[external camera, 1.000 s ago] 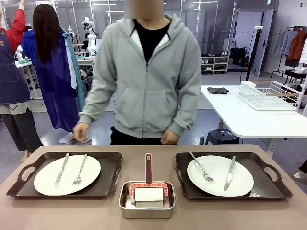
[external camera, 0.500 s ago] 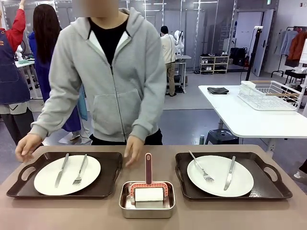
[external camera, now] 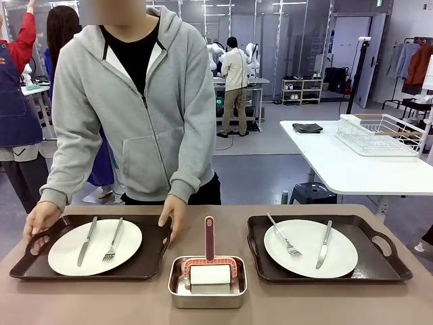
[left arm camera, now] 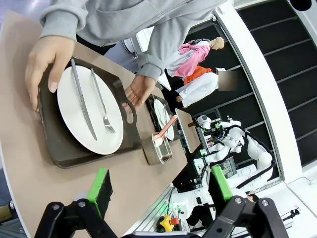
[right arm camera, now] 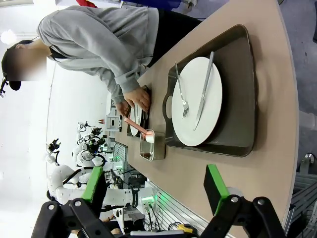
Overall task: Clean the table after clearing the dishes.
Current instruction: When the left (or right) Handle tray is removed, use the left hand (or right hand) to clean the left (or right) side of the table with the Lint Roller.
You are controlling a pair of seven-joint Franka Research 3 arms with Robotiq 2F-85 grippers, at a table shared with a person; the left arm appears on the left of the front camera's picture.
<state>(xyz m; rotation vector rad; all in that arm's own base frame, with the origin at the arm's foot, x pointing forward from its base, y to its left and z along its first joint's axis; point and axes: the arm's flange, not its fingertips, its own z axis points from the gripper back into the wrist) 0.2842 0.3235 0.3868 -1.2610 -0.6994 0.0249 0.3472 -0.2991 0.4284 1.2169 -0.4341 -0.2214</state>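
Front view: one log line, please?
person's hands on handles of left dark brown rectangular tray; left gripper jaws open; right gripper jaws open

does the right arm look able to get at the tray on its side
Likely yes: its fingers stand open, and that tray lies ahead with no hand on it; the person's hands grip the other tray.

**Black Grippers and a Grey Hoodie**

The left gripper [left arm camera: 159,187] was black, with thin bars joined by round silver pins. Its pads [left arm camera: 101,186] were bright green. The right gripper [right arm camera: 154,188] looked just the same: black bars, little silver pins and green tips. The person [external camera: 135,115] wore a soft grey hoodie [external camera: 176,122] with a zip down the front, a big front pocket and long sleeves [external camera: 67,149] with snug cuffs. The hood was white inside. Under it was a black shirt [external camera: 132,51]. The trousers [external camera: 206,193] were dark.
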